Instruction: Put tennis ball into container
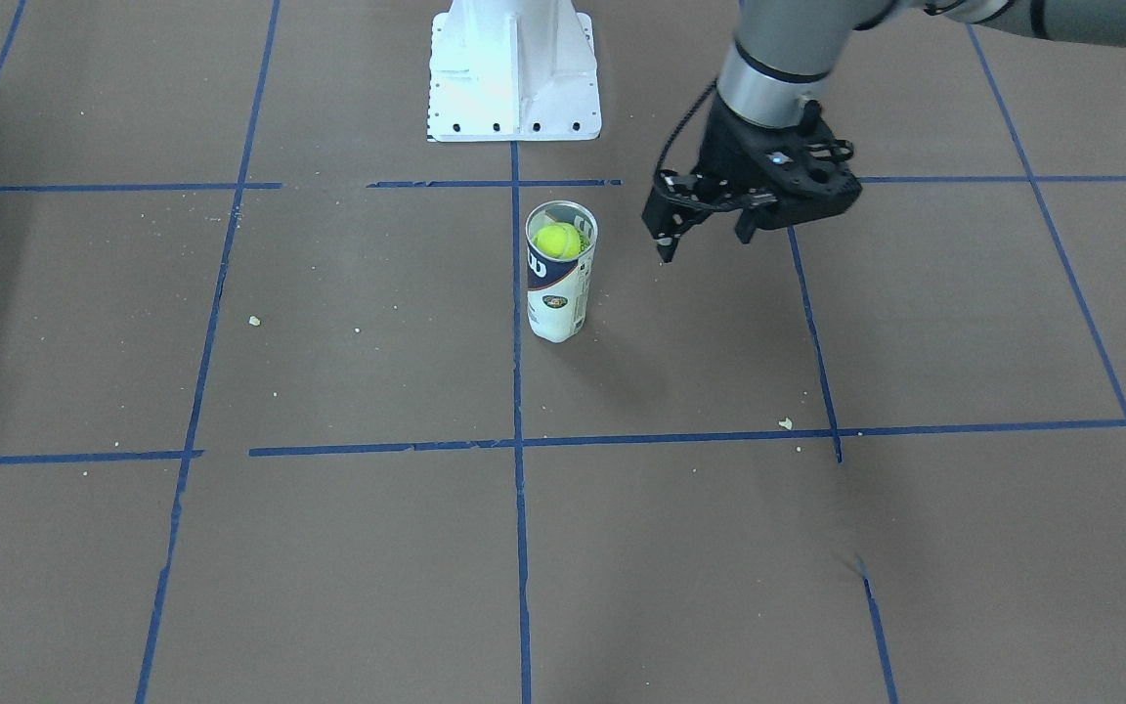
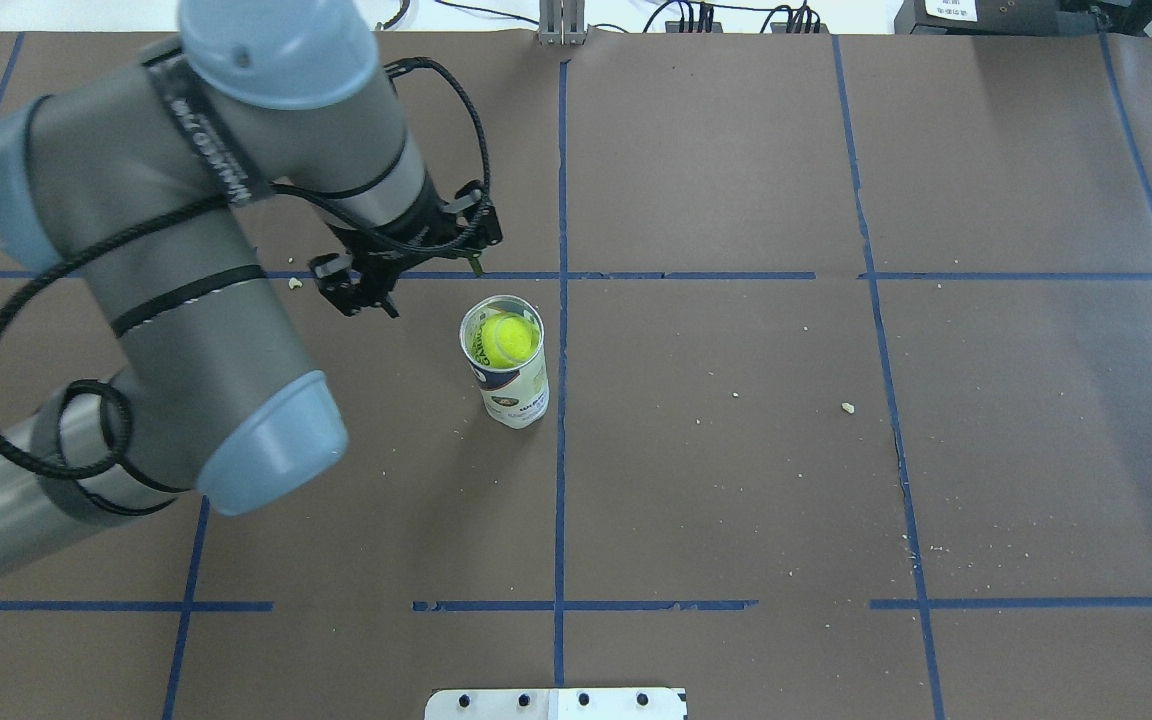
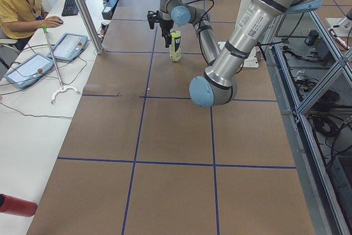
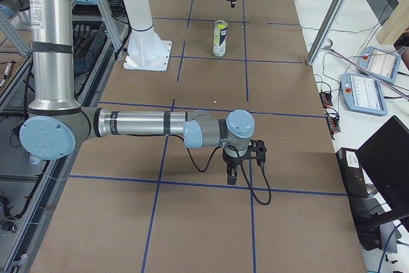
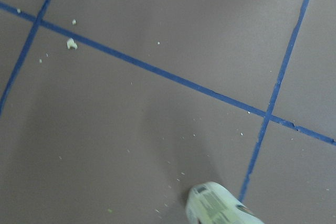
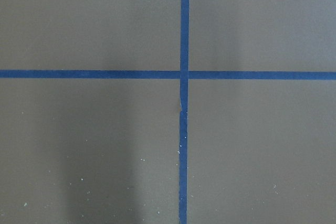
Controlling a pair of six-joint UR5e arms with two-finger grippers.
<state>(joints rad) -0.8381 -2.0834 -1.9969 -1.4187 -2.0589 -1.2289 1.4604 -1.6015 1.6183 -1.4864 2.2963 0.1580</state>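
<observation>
The right pincer is parked low over the desk, well apart from the work; it is open. Farther on, the container is stood upright, so the tennis ball is kept seated just under its rim. Beyond, the left pincer is held apart and empty, raised beside the rim and clear of the ball; the drop is judged done.

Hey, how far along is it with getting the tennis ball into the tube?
Looks done: the ball sits inside the upright tube, just below its rim. Nothing in hand: the left gripper is open and empty, beside the tube, not touching it. The right gripper hangs far off over the table. Left, at most: pulling the left gripper back.
</observation>
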